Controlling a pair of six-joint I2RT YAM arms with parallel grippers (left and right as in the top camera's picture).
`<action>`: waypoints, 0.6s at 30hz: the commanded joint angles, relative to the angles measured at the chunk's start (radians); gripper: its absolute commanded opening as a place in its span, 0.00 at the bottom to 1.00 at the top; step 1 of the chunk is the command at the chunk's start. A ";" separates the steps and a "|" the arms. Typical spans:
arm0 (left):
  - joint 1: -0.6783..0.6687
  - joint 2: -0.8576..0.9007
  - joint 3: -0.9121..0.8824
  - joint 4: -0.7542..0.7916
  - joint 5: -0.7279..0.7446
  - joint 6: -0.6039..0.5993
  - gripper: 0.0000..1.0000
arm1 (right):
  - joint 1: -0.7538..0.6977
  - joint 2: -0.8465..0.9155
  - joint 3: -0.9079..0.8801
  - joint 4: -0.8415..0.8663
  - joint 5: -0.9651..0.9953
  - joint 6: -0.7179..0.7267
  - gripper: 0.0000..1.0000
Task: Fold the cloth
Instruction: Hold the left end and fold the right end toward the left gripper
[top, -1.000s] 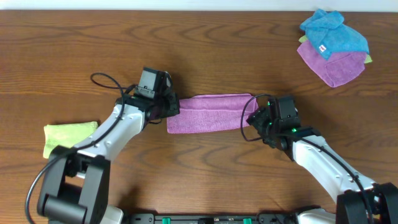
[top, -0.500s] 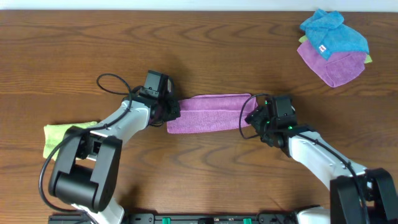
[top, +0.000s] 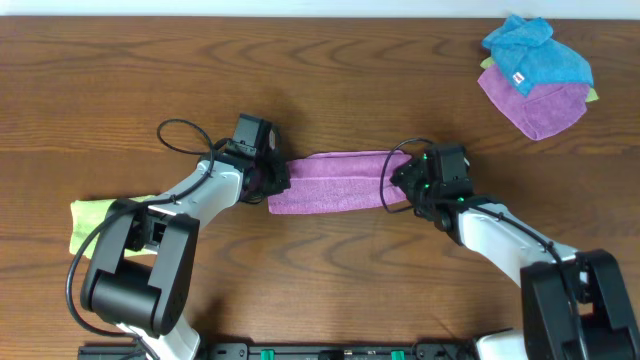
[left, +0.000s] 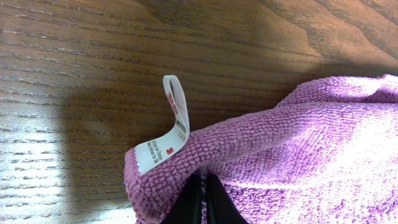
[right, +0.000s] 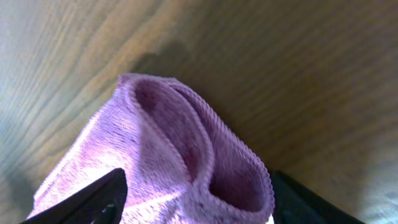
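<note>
A purple cloth (top: 335, 182) lies as a long folded strip on the wooden table between my two grippers. My left gripper (top: 272, 180) is at its left end, and in the left wrist view the fingers (left: 204, 199) are pinched shut on the cloth's edge (left: 298, 143) next to a white tag (left: 168, 137). My right gripper (top: 400, 185) is at the strip's right end. In the right wrist view its fingers (right: 205, 199) stand wide apart on either side of the looped cloth end (right: 155, 155).
A pile of cloths lies at the back right, a blue one (top: 535, 52) on top of a purple one (top: 535, 105). A folded green cloth (top: 100, 218) lies at the left, near the left arm.
The right gripper has shifted slightly up and left along the cloth's right end. The left gripper has stayed shut at the cloth's left end. The cloth has stayed in place.
</note>
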 joint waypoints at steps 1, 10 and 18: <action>-0.001 0.016 0.019 0.000 -0.021 -0.005 0.06 | -0.008 0.065 -0.019 -0.016 -0.010 0.021 0.61; -0.001 0.016 0.019 -0.001 -0.022 -0.005 0.06 | -0.008 0.068 -0.019 0.028 -0.014 0.005 0.08; -0.001 0.017 0.019 -0.001 -0.026 -0.005 0.06 | -0.008 0.021 -0.019 0.058 -0.046 -0.089 0.01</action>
